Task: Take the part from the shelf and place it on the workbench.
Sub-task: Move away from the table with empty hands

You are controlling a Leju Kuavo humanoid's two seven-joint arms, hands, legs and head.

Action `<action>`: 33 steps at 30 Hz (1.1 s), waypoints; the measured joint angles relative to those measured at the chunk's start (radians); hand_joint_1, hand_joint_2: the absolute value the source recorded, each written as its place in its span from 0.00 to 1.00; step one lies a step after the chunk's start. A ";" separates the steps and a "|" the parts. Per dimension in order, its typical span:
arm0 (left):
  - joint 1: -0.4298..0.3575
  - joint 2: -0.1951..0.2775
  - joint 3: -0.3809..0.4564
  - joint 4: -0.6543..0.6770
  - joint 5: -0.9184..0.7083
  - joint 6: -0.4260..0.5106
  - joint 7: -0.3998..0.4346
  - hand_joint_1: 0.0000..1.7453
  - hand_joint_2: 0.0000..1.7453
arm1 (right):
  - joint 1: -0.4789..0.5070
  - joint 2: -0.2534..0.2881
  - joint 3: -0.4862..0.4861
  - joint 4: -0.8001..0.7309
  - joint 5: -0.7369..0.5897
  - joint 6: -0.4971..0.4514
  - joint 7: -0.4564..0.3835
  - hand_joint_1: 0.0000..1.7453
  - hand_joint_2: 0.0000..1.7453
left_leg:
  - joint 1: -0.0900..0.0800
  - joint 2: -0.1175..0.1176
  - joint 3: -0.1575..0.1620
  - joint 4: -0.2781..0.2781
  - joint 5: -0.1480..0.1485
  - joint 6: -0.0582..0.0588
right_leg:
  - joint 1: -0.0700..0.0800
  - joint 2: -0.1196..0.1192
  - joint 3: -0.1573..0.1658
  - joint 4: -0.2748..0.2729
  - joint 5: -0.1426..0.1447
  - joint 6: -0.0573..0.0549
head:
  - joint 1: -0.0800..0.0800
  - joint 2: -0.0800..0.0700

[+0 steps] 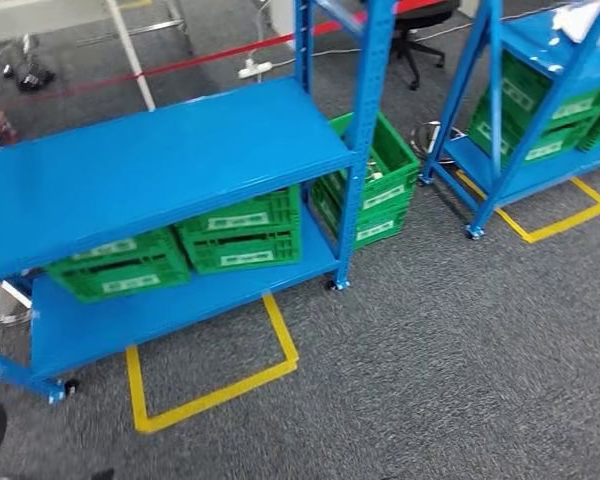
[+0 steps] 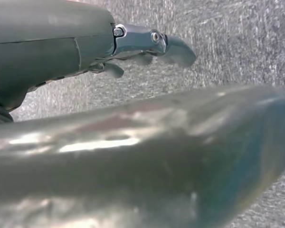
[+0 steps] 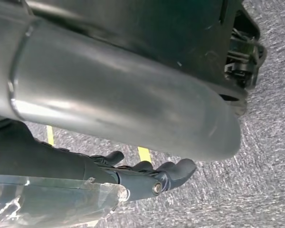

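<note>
The near blue shelf (image 1: 161, 160) stands on grey carpet (image 1: 433, 370) with green crates (image 1: 240, 230) on its lower deck and two more stacked (image 1: 376, 180) at its end; a second rack (image 1: 538, 110) holds crates too; yellow tape (image 1: 206, 395) marks the floor; the left hand (image 2: 134, 47) hangs over carpet, fingers straight and holding nothing; the right hand (image 3: 141, 175) has something clear and crinkled (image 3: 51, 202) lying against it, though I cannot tell whether the fingers grip it or whether it is the part.
</note>
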 joint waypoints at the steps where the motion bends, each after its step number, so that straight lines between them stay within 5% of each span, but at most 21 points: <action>1: 0.002 -0.001 0.000 0.000 0.000 0.000 0.000 0.00 0.00 | -0.002 0.000 0.000 0.000 0.000 0.000 0.000 0.00 0.00 | 0.001 -0.012 -0.002 0.000 0.001 0.008 | 0.000 -0.009 0.003 -0.003 0.000 0.005 | 0.001 0.000; 2: 0.006 -0.002 0.000 0.000 0.000 0.000 0.000 0.00 0.00 | -0.004 0.000 0.000 0.000 0.000 0.000 0.000 0.00 0.00 | 0.002 -0.021 -0.002 -0.002 0.003 0.013 | -0.001 -0.004 0.005 0.000 -0.004 0.011 | 0.001 0.000; 4: 0.008 -0.003 0.001 0.000 0.000 0.002 0.000 0.00 0.00 | -0.007 0.000 0.000 0.000 0.000 0.000 0.000 0.00 0.00 | 0.008 -0.041 -0.002 -0.005 0.008 0.025 | -0.005 0.043 -0.013 0.048 -0.038 0.023 | 0.006 0.000; 6: 0.005 -0.003 0.001 0.000 0.000 0.003 0.000 0.00 0.00 | -0.006 0.000 0.000 0.000 0.000 0.000 0.000 0.00 0.00 | 0.010 -0.063 -0.005 -0.005 0.011 0.033 | -0.009 0.096 -0.074 0.179 -0.105 0.029 | 0.012 0.000; 8: 0.004 -0.004 0.002 0.000 0.000 0.003 0.000 0.00 0.00 | -0.003 0.000 0.000 0.000 0.000 0.000 0.001 0.00 0.00 | 0.010 -0.089 -0.008 -0.005 0.012 0.035 | -0.010 0.110 -0.130 0.290 -0.141 0.030 | 0.014 0.000; 9: 0.005 -0.004 0.002 0.000 0.000 0.003 0.000 0.00 0.00 | -0.003 0.000 0.000 0.000 0.000 0.000 0.001 0.00 0.00 | 0.010 -0.103 -0.008 -0.005 0.013 0.034 | -0.011 0.111 -0.134 0.293 -0.130 0.030 | 0.015 0.000; 11: 0.006 -0.004 0.003 0.000 0.000 0.003 0.000 0.00 0.00 | -0.003 0.000 0.000 0.000 0.000 0.000 0.001 0.00 0.00 | 0.012 -0.133 -0.007 -0.004 0.015 0.030 | -0.015 0.130 -0.086 0.182 -0.057 0.029 | 0.015 0.000; 12: 0.005 -0.005 0.003 0.000 0.000 0.003 0.000 0.00 0.00 | -0.004 0.000 -0.001 0.000 0.000 0.000 0.001 0.00 0.00 | 0.012 -0.148 -0.008 -0.003 0.016 0.026 | -0.020 0.160 -0.052 0.110 -0.026 0.029 | 0.015 0.000; 15: 0.004 -0.005 0.004 0.000 0.000 0.003 0.000 0.00 0.00 | -0.004 0.000 -0.001 0.000 0.000 0.000 0.001 0.00 0.00 | 0.015 -0.185 -0.021 0.000 0.023 0.006 | -0.026 0.220 -0.005 0.009 -0.001 0.022 | 0.014 0.000; 17: 0.007 -0.004 0.005 0.000 0.000 0.003 0.000 0.00 0.00 | -0.005 0.001 -0.001 0.000 0.000 0.000 0.001 0.00 0.00 | 0.019 -0.201 -0.030 0.000 0.029 -0.008 | -0.024 0.196 -0.003 0.006 0.004 0.008 | 0.014 0.000; 19: 0.009 -0.003 0.007 0.000 0.000 0.004 0.000 0.00 0.00 | -0.005 0.002 -0.001 0.000 0.000 0.000 0.001 0.00 0.00 | 0.017 -0.162 -0.051 0.035 0.006 -0.017 | -0.025 0.165 -0.002 0.000 0.010 -0.005 | 0.006 0.000; 21: 0.004 -0.004 0.007 0.000 0.000 0.004 0.000 0.00 0.00 | -0.002 0.002 -0.001 0.000 0.000 0.001 0.001 0.00 0.00 | 0.013 -0.101 -0.105 0.147 -0.058 -0.023 | -0.023 0.130 -0.001 -0.003 0.010 -0.014 | -0.002 0.000; 23: 0.002 -0.006 0.008 0.000 0.000 0.004 0.000 0.00 0.00 | 0.001 0.002 -0.002 0.000 0.000 0.001 0.001 0.00 0.00 | 0.013 -0.079 -0.160 0.268 -0.105 -0.026 | -0.019 0.094 -0.002 -0.003 0.009 -0.017 | -0.003 0.000; 24: 0.003 -0.006 0.008 0.000 0.000 0.004 0.000 0.00 0.00 | 0.002 0.002 -0.002 0.000 0.000 0.001 0.001 0.00 0.00 | 0.013 -0.075 -0.167 0.287 -0.103 -0.026 | -0.019 0.078 -0.001 -0.003 0.008 -0.017 | -0.003 0.000; 26: 0.006 -0.006 0.010 0.000 0.000 0.005 0.000 0.00 0.00 | 0.001 0.002 -0.002 0.000 0.000 0.001 0.001 0.00 0.00 | 0.013 -0.062 -0.121 0.210 -0.051 -0.024 | -0.018 0.051 0.002 -0.003 0.005 -0.015 | -0.003 0.000; 28: 0.004 -0.007 0.011 0.000 0.000 0.007 0.000 0.00 0.00 | 0.000 0.002 -0.002 0.000 0.000 0.001 0.001 0.00 0.00 | 0.009 -0.010 -0.045 0.074 0.001 -0.018 | -0.013 0.029 0.004 -0.001 -0.001 -0.007 | -0.005 0.000; 30: 0.001 -0.009 0.013 0.000 0.000 0.007 0.000 0.00 0.00 | 0.000 0.002 -0.002 0.000 0.000 0.001 0.001 0.00 0.00 | 0.004 0.021 -0.012 0.011 0.010 -0.006 | -0.005 0.008 0.006 0.000 -0.009 0.003 | -0.003 0.000; 32: 0.002 -0.011 0.014 0.000 -0.003 0.009 0.000 0.00 0.00 | -0.003 0.002 -0.002 0.000 0.000 0.001 0.001 0.00 0.00 | 0.004 -0.002 -0.014 0.006 0.007 0.007 | -0.004 -0.008 0.015 -0.004 -0.016 0.012 | 0.000 0.000; 33: 0.004 -0.011 0.015 0.000 -0.004 0.010 0.001 0.00 0.00 | -0.004 0.002 -0.002 0.000 0.000 0.002 0.000 0.00 0.00 | 0.006 -0.013 -0.014 0.004 0.008 0.013 | -0.005 0.003 0.017 0.002 -0.023 0.018 | 0.001 0.000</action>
